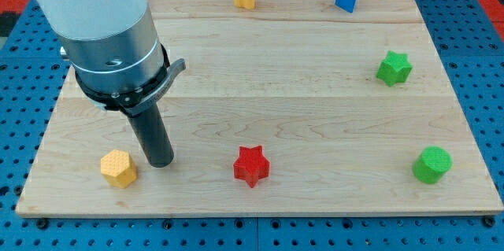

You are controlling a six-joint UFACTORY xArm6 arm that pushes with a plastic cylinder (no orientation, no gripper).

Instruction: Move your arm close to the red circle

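Jaws absent; my tip (161, 163) just right of yellow hexagonal block (118, 167); no red circle visible, only red star block (251, 165) farther right.

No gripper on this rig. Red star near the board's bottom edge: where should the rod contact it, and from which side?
Push only, no grasp. My tip stands to the view's left of the red star, roughly level with it, so come from the left. Aim for the notch between its two left-facing points; hitting a single point off-centre would probably spin it.
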